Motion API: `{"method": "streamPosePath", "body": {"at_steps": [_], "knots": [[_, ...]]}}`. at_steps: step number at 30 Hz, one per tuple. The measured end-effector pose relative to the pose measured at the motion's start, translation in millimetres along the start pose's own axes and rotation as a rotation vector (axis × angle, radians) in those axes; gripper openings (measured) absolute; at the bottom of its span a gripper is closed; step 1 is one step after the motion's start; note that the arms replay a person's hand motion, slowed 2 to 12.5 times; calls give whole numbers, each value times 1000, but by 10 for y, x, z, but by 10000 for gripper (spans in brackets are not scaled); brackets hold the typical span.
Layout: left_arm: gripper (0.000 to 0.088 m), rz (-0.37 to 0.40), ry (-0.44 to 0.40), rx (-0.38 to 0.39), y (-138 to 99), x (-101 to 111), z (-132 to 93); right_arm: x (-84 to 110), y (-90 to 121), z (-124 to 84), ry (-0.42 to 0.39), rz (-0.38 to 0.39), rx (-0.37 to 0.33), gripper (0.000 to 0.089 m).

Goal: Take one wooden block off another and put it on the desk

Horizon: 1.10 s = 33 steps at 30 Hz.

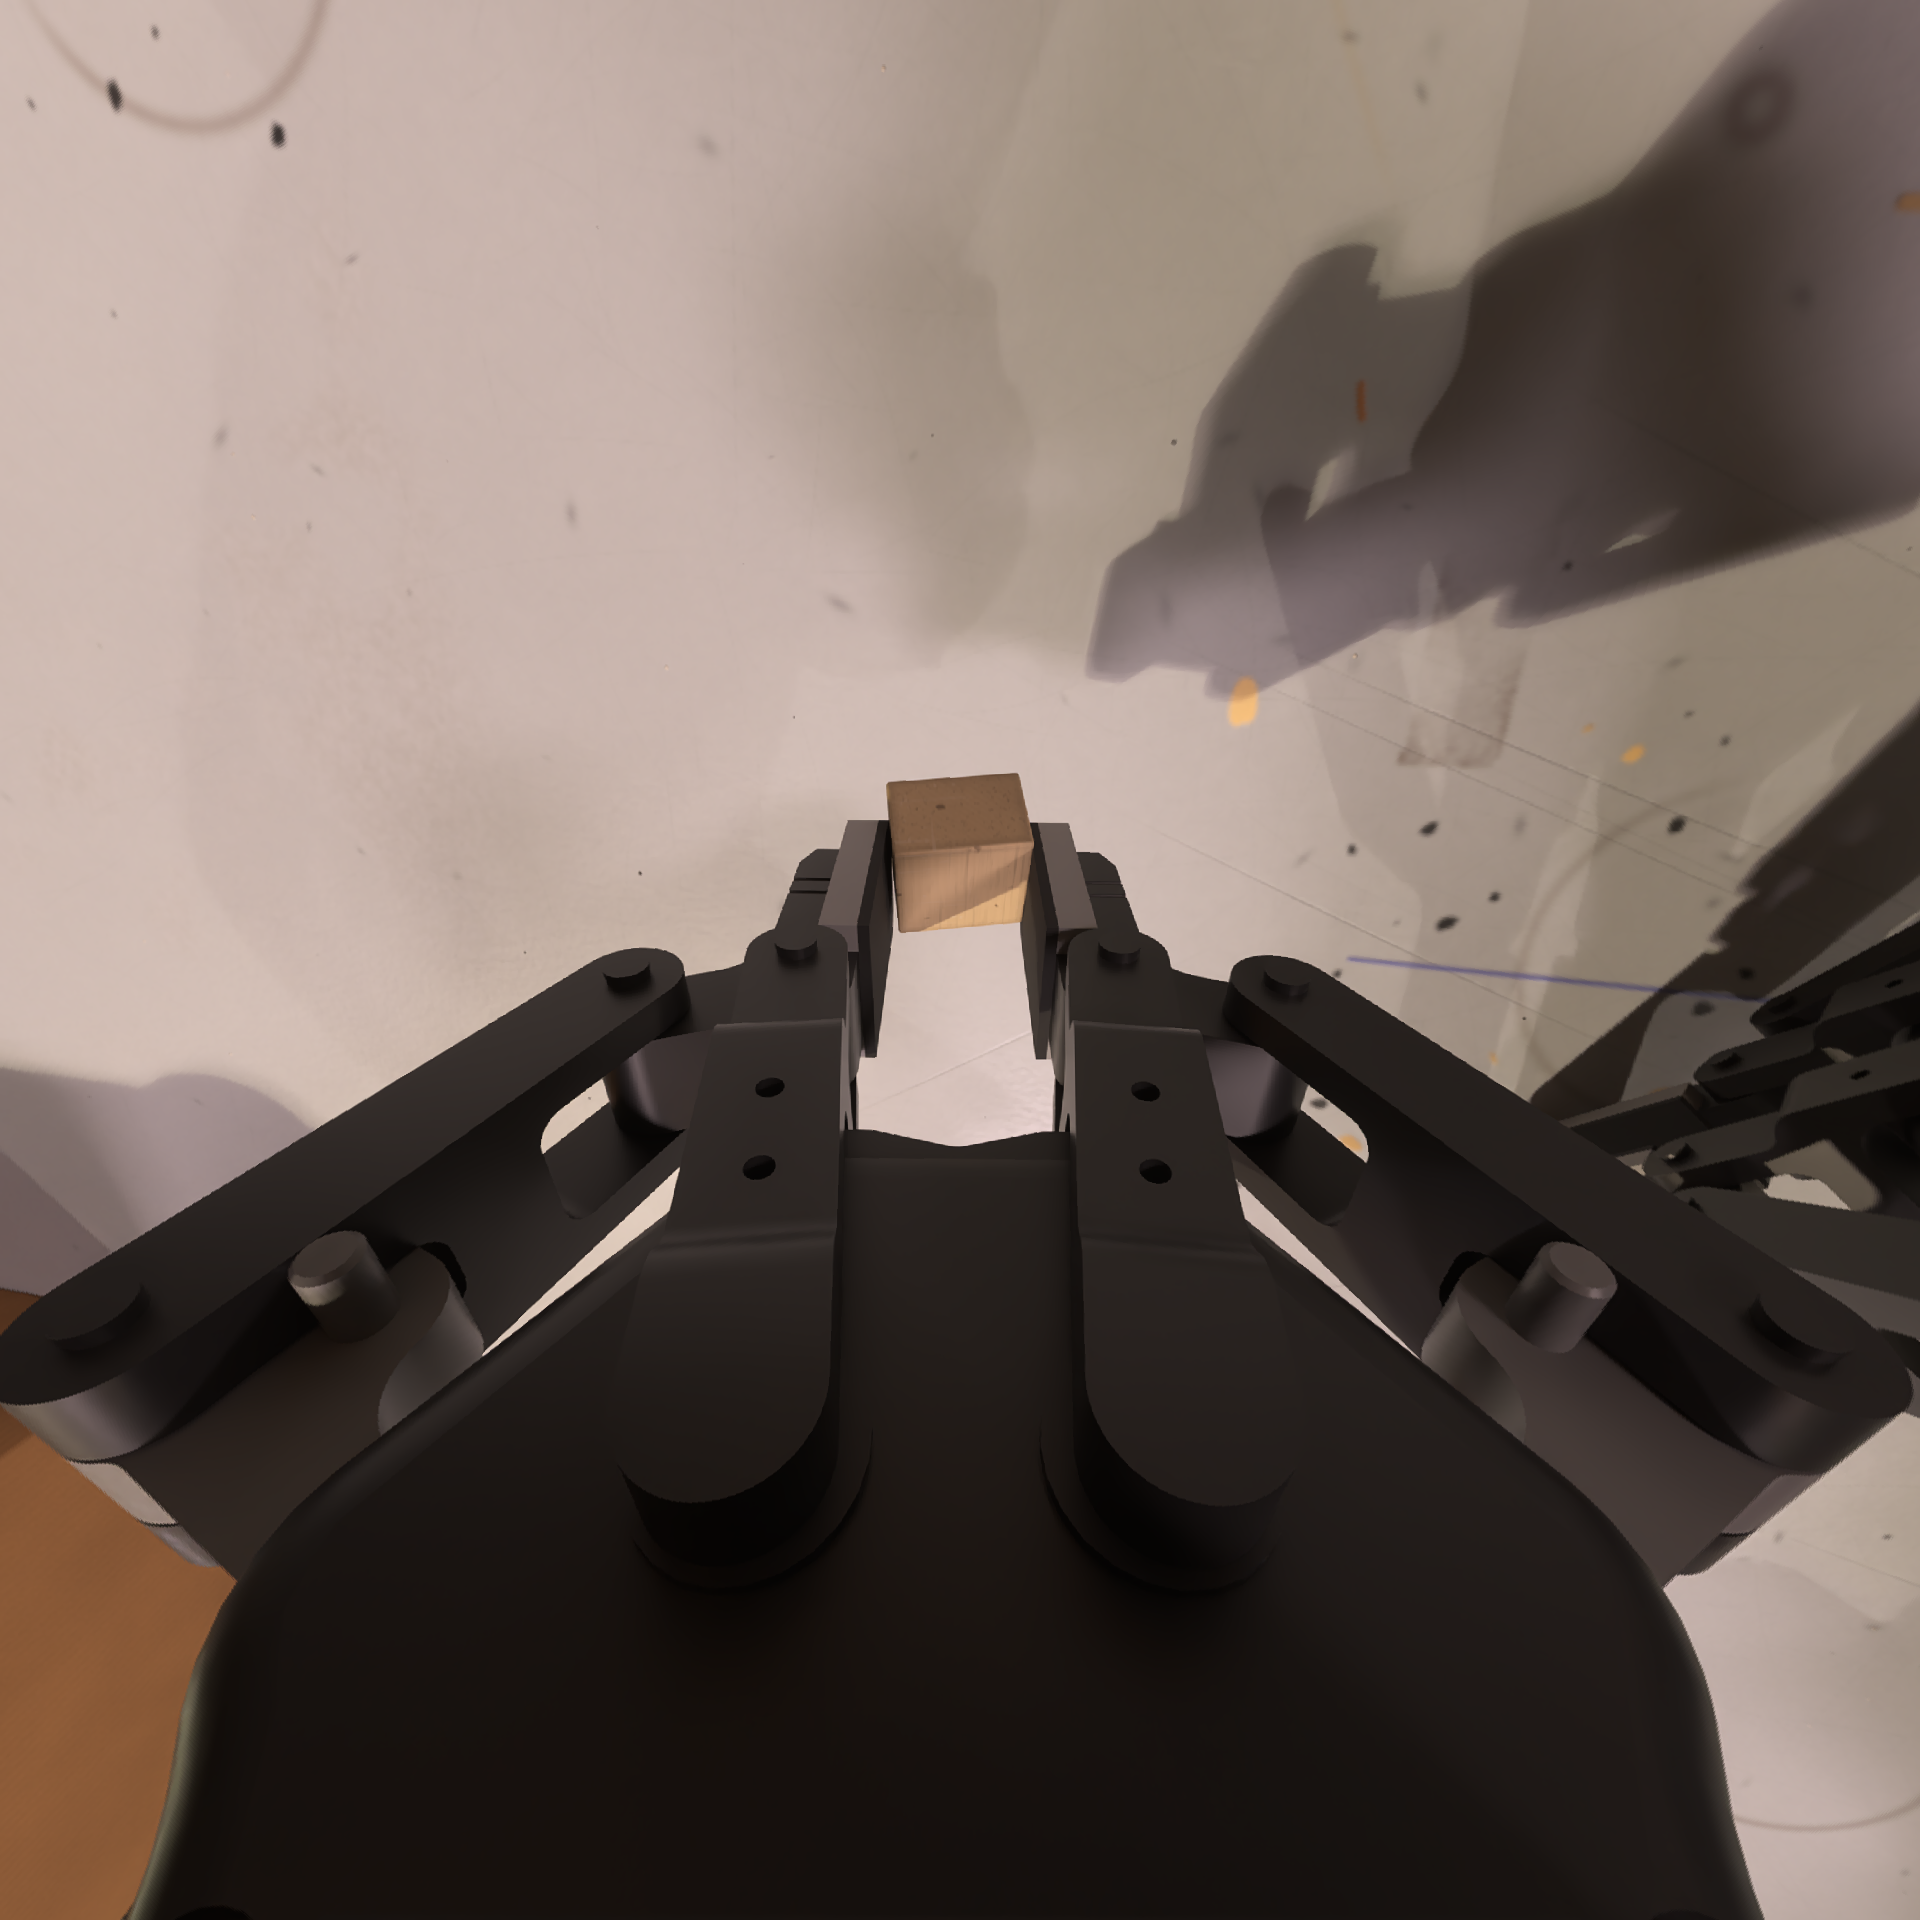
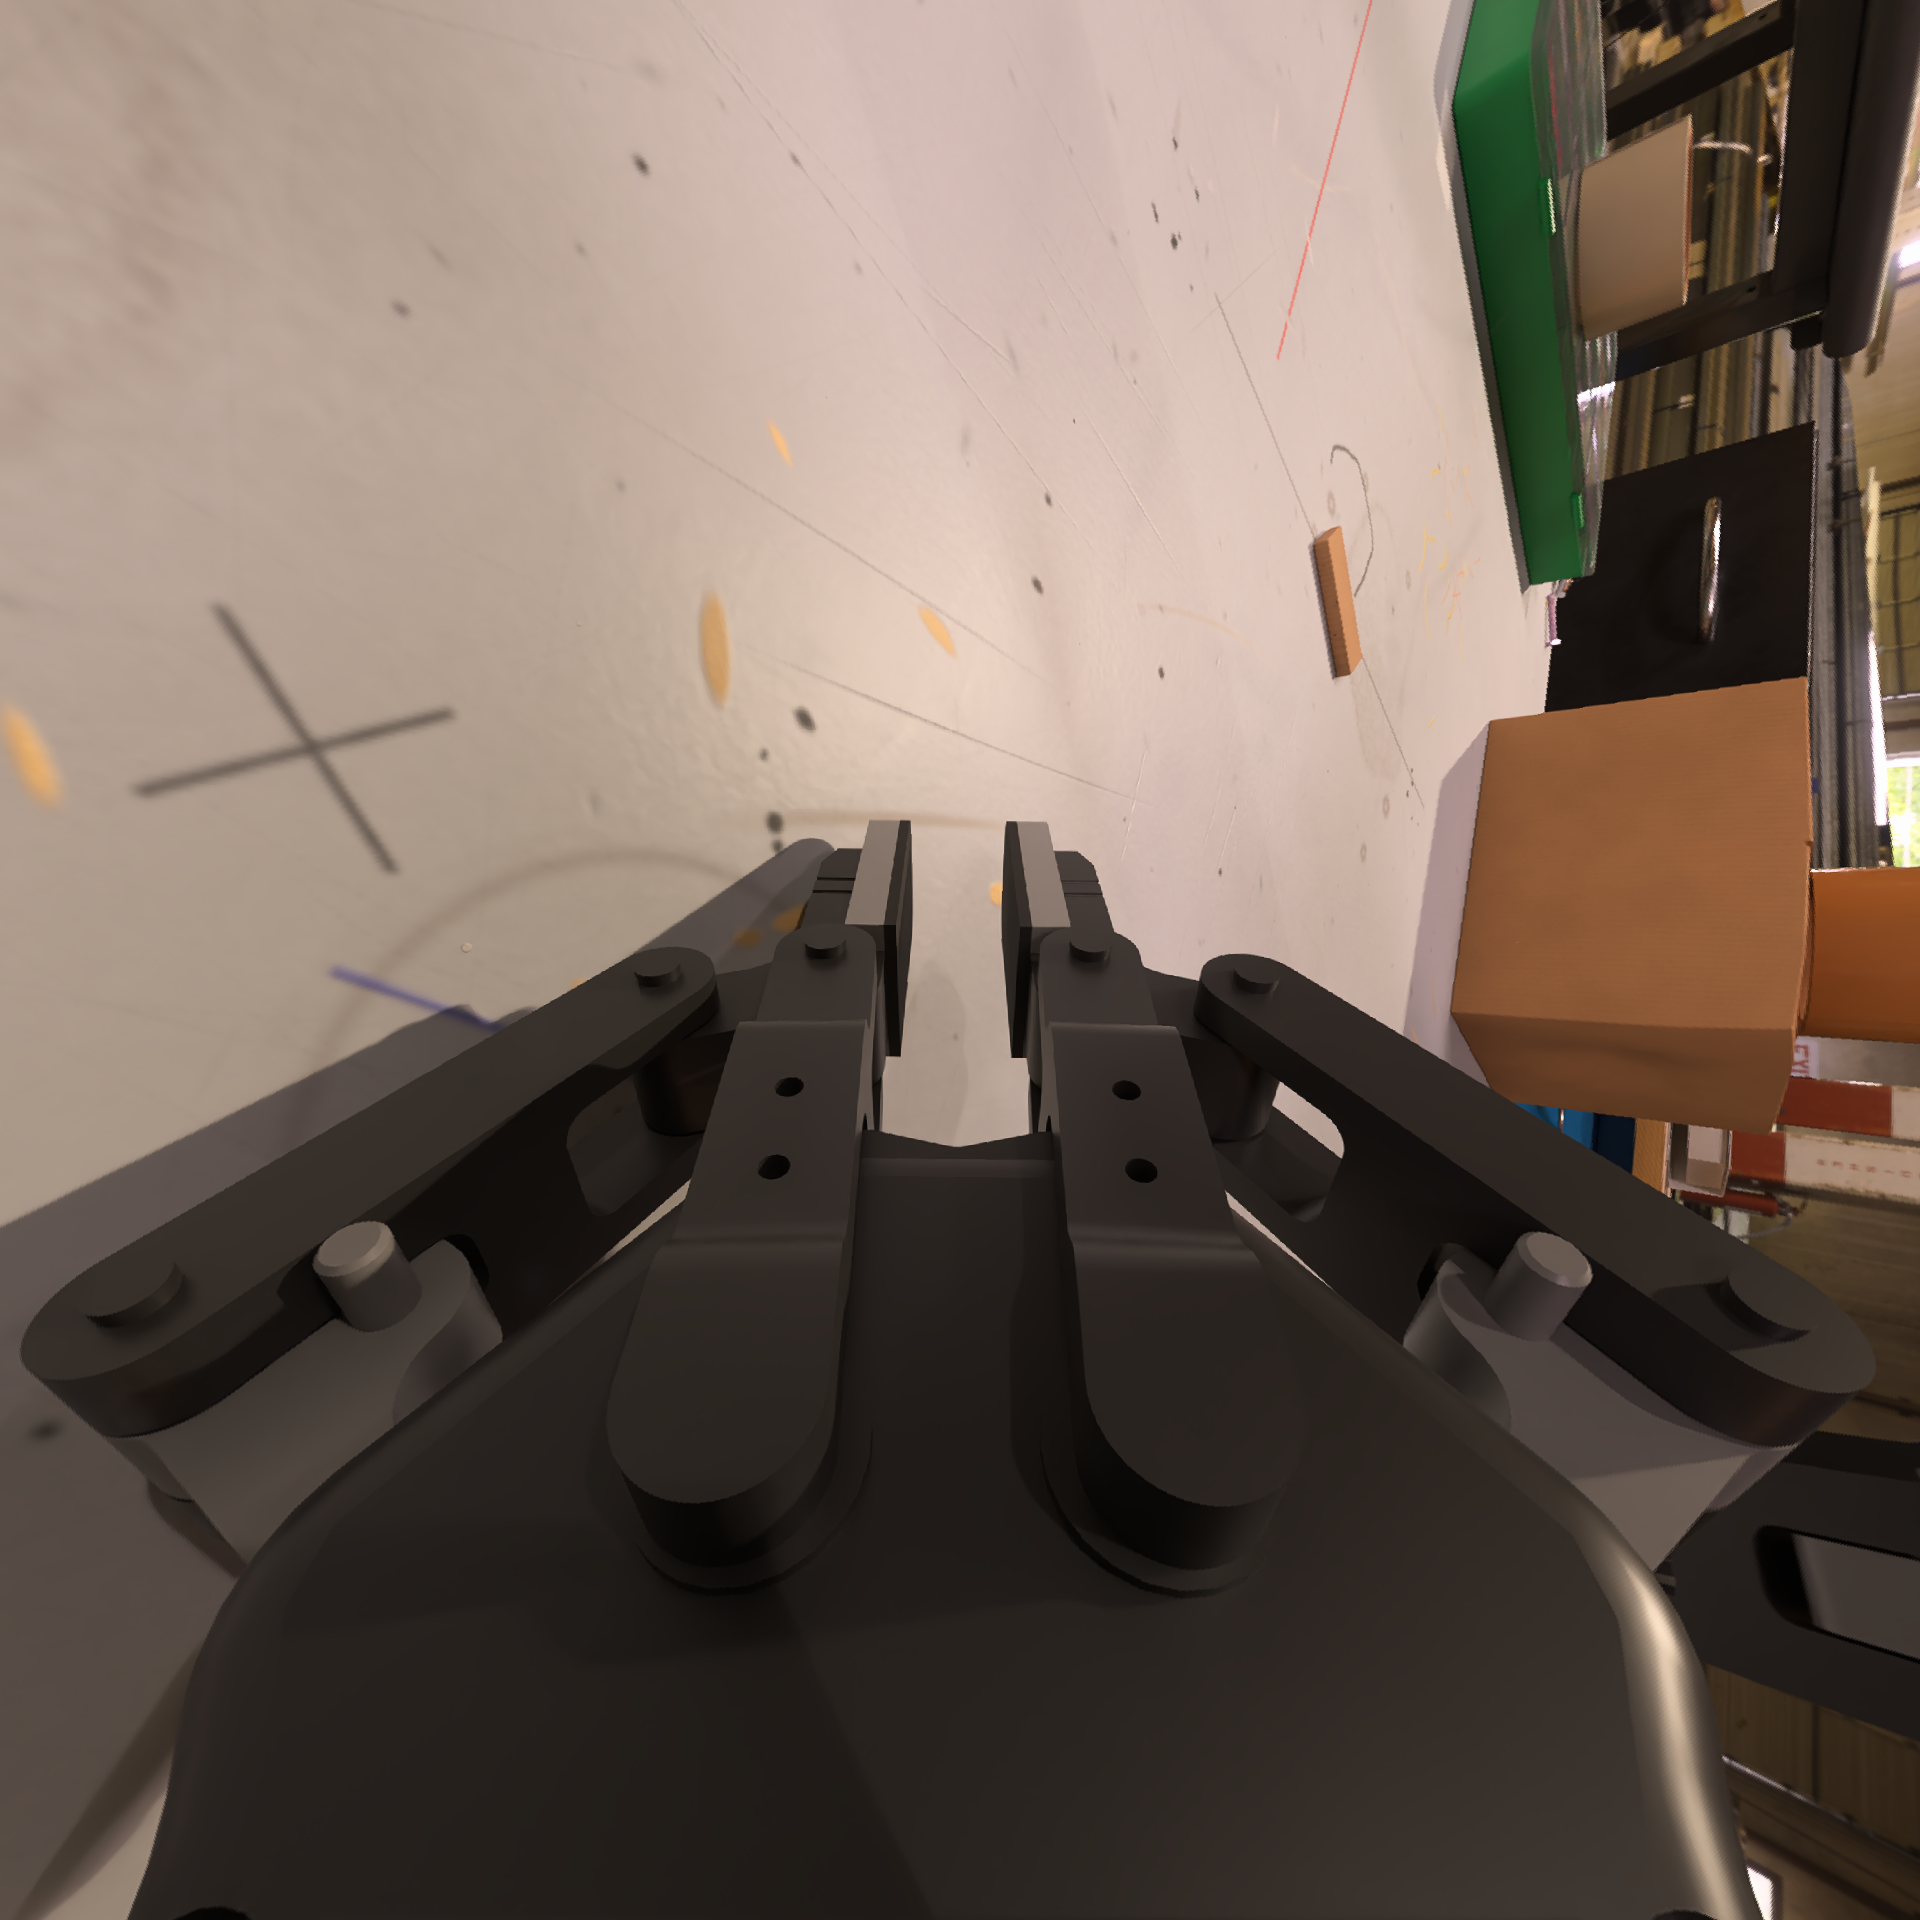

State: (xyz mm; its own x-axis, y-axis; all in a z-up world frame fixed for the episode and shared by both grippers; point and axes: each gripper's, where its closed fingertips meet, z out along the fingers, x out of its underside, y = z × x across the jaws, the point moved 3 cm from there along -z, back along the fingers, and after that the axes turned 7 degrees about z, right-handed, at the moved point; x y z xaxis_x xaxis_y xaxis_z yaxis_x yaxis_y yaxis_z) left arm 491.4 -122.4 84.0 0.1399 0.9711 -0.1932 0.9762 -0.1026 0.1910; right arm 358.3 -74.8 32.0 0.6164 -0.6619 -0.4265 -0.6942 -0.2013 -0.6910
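Observation:
My left gripper [image 1: 961, 868] is shut on a small light wooden block [image 1: 958, 831], held at the fingertips above the white desk [image 1: 468, 520]. The shadow of the gripper and arm falls on the desk far off at the upper right, so the block hangs clear of the surface. A second, flat wooden block [image 2: 1337, 603] lies on the desk in the right wrist view, far ahead and to the right of my right gripper [image 2: 958, 883]. The right gripper is empty, its fingers a narrow gap apart, close over the desk [image 2: 520, 364]. It also shows at the right edge of the left wrist view [image 1: 1787, 1070].
A cardboard box [image 2: 1631, 894] stands at the desk's right side in the right wrist view. Beyond it are a black object [image 2: 1683, 582] and a green board [image 2: 1507, 291]. A brown surface [image 1: 62, 1558] shows at the lower left of the left wrist view.

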Motion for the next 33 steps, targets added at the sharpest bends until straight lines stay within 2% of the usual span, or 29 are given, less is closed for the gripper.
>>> {"method": "streamPosePath", "body": {"at_steps": [18, 33], "knots": [[228, 45, 46, 76, -15, -70, 243, 2, -2, 0, -3, 5, -4, 160], [228, 91, 128, 106, -29, -66, 361, 3, -2, -1, -3, 2, -3, 161]]}}
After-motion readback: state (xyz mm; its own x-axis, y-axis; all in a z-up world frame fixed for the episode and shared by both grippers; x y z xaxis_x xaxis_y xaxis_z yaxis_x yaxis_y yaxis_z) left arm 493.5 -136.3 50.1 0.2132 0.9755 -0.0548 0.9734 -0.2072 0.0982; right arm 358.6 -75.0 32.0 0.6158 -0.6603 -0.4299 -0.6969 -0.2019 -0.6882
